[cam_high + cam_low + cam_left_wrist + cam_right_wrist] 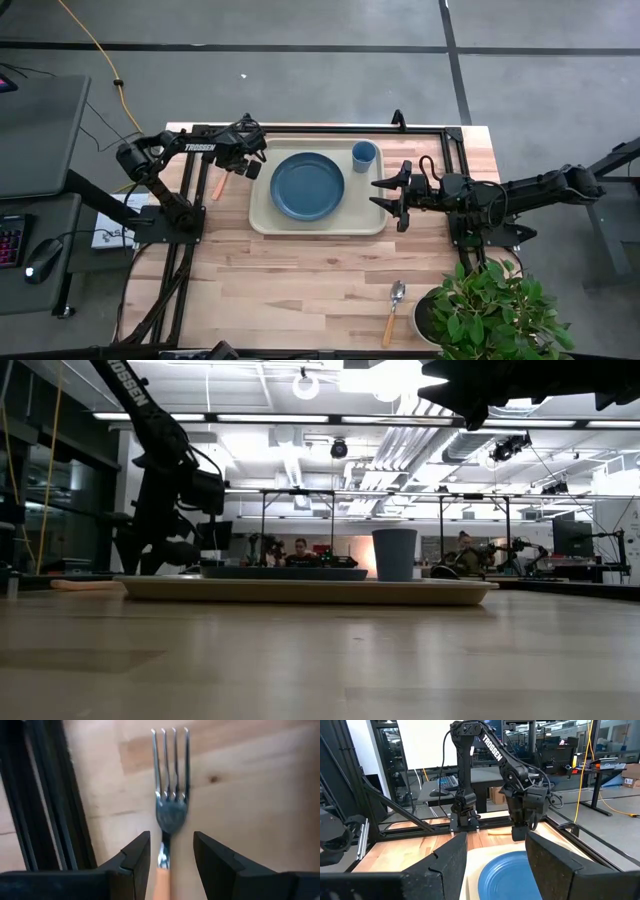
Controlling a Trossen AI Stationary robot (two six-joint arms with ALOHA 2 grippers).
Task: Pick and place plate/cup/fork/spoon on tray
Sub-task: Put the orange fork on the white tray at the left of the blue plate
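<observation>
Hovering over the fork [171, 795] with the left gripper [171, 865], fingers partly open and gripping nothing, straddling the neck where the silver tines meet the slim orange handle. Lying flat on the table [300, 275] just off the tray [265, 222] at its 9 o'clock edge, long axis running between the 2 fingers. Waiting at the tray's 3 o'clock edge with the right gripper [392, 196], fingers also released. Resting at 5 o'clock, well apart: the spoon [393, 312].

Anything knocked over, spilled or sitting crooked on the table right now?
Nothing stands out. The plate and the upright cup sit on the tray; the fork and the spoon lie flat on the table.
</observation>
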